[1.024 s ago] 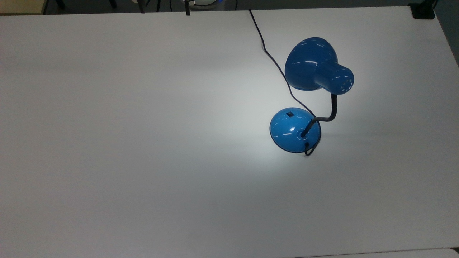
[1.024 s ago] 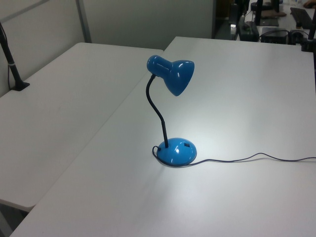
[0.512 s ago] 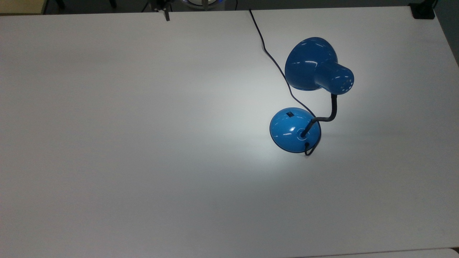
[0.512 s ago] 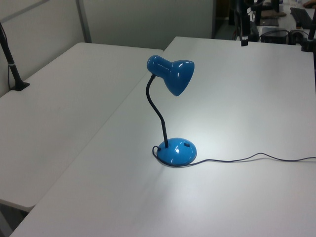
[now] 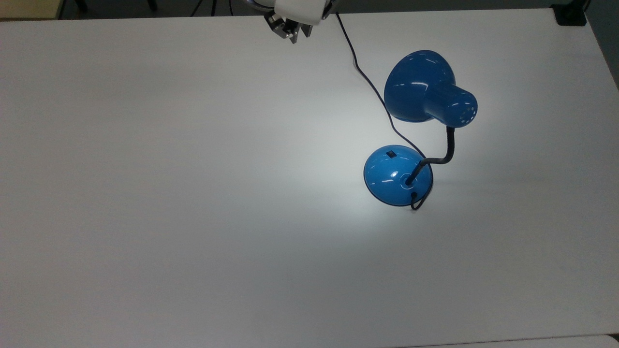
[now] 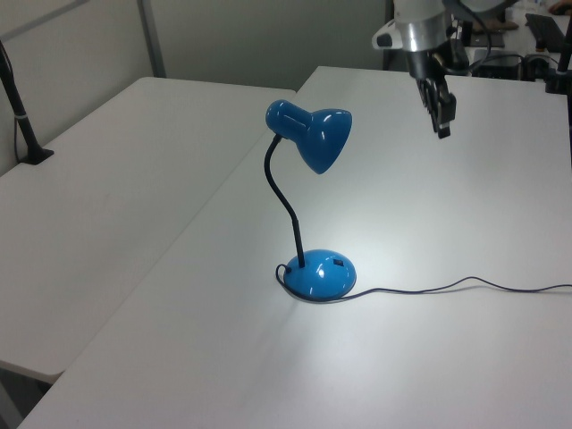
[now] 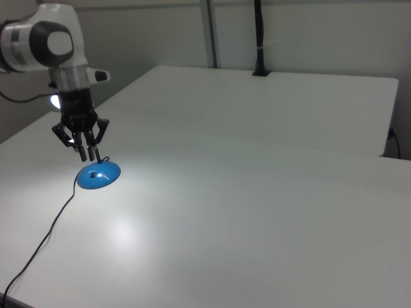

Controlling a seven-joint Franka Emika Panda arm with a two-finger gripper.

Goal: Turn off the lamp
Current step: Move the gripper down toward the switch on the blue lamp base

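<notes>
Lamp [image 5: 420, 125] lit on white table [image 5: 169, 193]; cord [image 5: 367, 79] trails.

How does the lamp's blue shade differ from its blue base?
The shade is bell-shaped and held up in the air on the gooseneck, tilted downward; the base is a low dome resting flat on the table. The base carries a small black switch; the shade has small vent holes. Both are glossy blue.

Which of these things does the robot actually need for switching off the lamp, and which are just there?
Needed:
- lamp, lit
- its base with the small black switch
- gripper, above the table

Just there:
- white table
- neighbouring table
- black pole
</notes>
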